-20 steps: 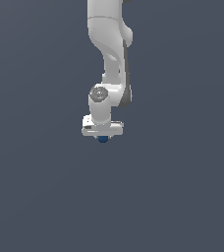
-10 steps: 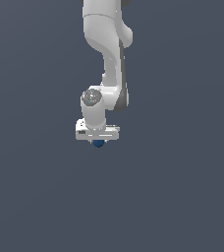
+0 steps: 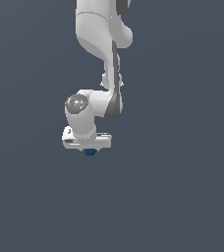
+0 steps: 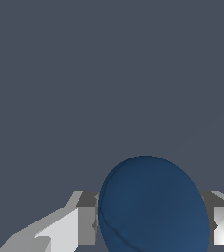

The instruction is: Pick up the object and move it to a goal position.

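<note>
The object, a small dark blue ball (image 3: pixel 89 152), peeks out just under the white hand of the arm in the exterior view. My gripper (image 3: pixel 89 150) is shut on it, and most of the ball is hidden by the hand. In the wrist view the ball (image 4: pixel 153 206) looms large and smooth between the two grey-white fingers (image 4: pixel 67 229), which press on either side of it. My gripper (image 4: pixel 151 224) carries the ball against a plain dark background.
The white arm (image 3: pixel 101 44) reaches down from the top of the exterior view. Everything around it is a flat, uniform dark grey-blue background.
The hand with the ball has shifted toward the exterior view's left and slightly lower over the last second. The grip on the ball is unchanged.
</note>
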Controlling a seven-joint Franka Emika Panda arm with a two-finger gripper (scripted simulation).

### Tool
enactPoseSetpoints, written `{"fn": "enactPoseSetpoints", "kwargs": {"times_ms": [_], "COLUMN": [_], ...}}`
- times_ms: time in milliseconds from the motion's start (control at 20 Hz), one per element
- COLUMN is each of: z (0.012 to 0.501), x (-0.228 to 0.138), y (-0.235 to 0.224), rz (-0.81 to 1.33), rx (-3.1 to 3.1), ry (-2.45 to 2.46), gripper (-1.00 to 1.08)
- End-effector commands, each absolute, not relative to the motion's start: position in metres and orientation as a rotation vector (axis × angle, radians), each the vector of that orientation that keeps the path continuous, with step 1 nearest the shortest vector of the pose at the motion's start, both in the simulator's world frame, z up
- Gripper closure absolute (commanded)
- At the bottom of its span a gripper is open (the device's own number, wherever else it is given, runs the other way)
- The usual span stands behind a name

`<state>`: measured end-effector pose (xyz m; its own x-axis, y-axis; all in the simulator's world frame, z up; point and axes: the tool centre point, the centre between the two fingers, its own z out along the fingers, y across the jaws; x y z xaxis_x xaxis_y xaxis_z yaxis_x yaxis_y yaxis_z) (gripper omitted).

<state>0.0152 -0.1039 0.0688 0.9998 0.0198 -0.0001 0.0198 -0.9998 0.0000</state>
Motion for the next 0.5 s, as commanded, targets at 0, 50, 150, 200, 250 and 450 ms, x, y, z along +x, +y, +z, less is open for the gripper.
{"fn": "enactPoseSetpoints", "kwargs": {"times_ms": [0, 50, 150, 200, 250, 450], "z": [0.075, 0.077, 0.080, 0.082, 0.084, 0.090], "x": [0.030, 0.035, 0.045, 0.050, 0.055, 0.073], "y": [-0.112, -0.115, -0.121, -0.124, -0.127, -0.138], "rz": [0.001, 0.001, 0.001, 0.001, 0.001, 0.001], "rx": [3.141, 3.141, 3.141, 3.141, 3.141, 3.141], "ry": [0.032, 0.032, 0.032, 0.032, 0.032, 0.032], "gripper": [1.08, 1.08, 1.08, 1.08, 1.08, 1.08]}}
